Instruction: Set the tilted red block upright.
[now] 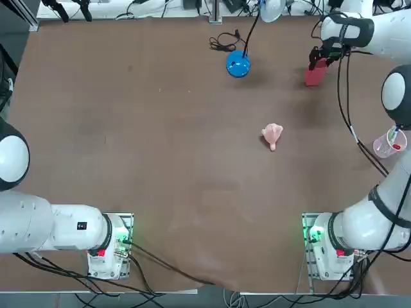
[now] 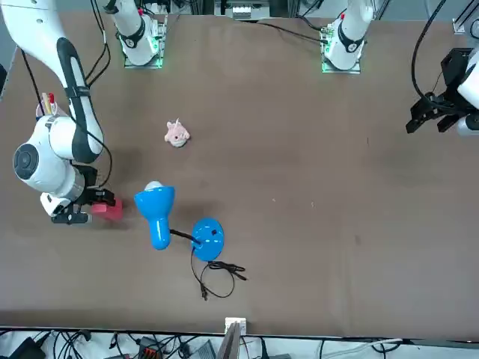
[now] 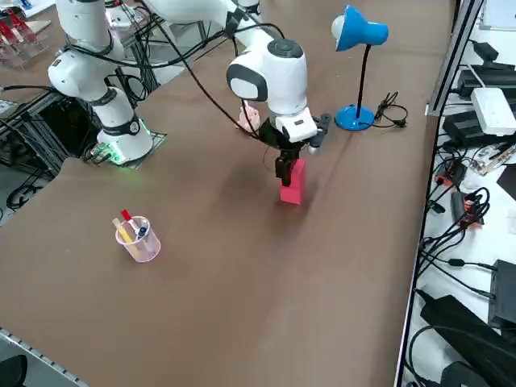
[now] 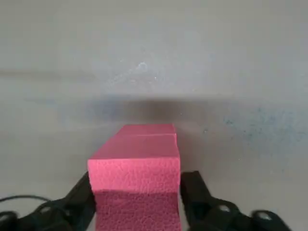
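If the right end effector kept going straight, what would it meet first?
Probably the tabletop, met by the red block that sits at the right end effector. How much room is left beneath the block is unclear.

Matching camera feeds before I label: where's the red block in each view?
Top: upper right, the red block under the right gripper.
Front: left side, slightly below mid-height, at the arm's end.
Right side: just right of centre, above mid-height, below the gripper.
Right wrist: large and close, between the gripper's two sides.
Shared landmark: the right gripper, at the block in all four; the blue lamp is absent from the wrist view.
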{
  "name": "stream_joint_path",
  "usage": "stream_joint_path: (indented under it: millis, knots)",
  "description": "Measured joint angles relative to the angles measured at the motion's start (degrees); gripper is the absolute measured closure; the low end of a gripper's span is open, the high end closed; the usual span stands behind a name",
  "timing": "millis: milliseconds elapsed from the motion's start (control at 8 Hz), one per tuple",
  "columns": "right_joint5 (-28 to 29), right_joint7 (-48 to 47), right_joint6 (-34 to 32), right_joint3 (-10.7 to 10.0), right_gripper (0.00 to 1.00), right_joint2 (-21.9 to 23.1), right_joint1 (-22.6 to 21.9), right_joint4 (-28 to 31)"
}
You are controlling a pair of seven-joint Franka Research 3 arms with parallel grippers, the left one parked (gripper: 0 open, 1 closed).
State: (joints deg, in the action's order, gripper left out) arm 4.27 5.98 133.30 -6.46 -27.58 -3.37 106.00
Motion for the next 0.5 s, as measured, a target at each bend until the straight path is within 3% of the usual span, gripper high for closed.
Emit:
stream_joint_path:
  millis: [500]
  knots:
    - [0.0, 0.0, 0.0, 0.0, 0.00, -0.1, 0.0, -0.5]
